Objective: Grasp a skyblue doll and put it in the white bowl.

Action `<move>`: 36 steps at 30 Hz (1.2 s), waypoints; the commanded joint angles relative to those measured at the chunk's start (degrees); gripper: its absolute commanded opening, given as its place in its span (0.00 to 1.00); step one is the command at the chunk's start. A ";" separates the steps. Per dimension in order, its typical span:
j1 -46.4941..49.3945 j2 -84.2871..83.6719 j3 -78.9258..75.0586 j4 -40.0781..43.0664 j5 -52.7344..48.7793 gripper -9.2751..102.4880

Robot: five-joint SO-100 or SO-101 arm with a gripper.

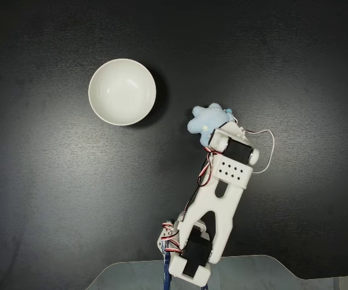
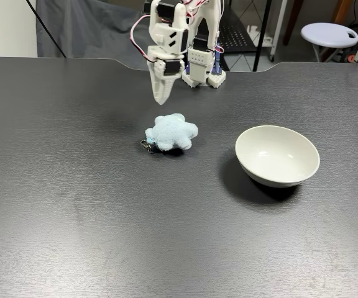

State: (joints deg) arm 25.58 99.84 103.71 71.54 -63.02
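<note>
The skyblue doll (image 2: 171,132) lies on the black table, a small fluffy pale-blue plush with a metal clip at its left side. In the top-down fixed view the doll (image 1: 208,119) is partly covered by the white gripper (image 1: 221,138). From the front fixed view my gripper (image 2: 162,99) hangs a little above and behind the doll, pointing down, apart from it, jaws together with nothing held. The white bowl (image 2: 277,154) stands empty to the doll's right there; from above, the bowl (image 1: 122,90) is up and to the left of the doll.
The arm's base (image 2: 201,68) is mounted at the table's far edge by a notch. A white stool (image 2: 328,34) and dark cloth stand behind the table. Black tabletop (image 2: 104,217) stretches wide around the doll and bowl.
</note>
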 commanded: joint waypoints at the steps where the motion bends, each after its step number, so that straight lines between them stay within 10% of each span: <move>1: -3.52 1.93 -1.14 -0.79 -1.76 0.13; 27: -8.26 4.31 -0.88 -0.18 -2.99 0.32; 36: -4.92 4.31 -1.14 -0.62 -3.43 0.58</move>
State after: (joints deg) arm 17.84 99.84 103.71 71.54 -66.71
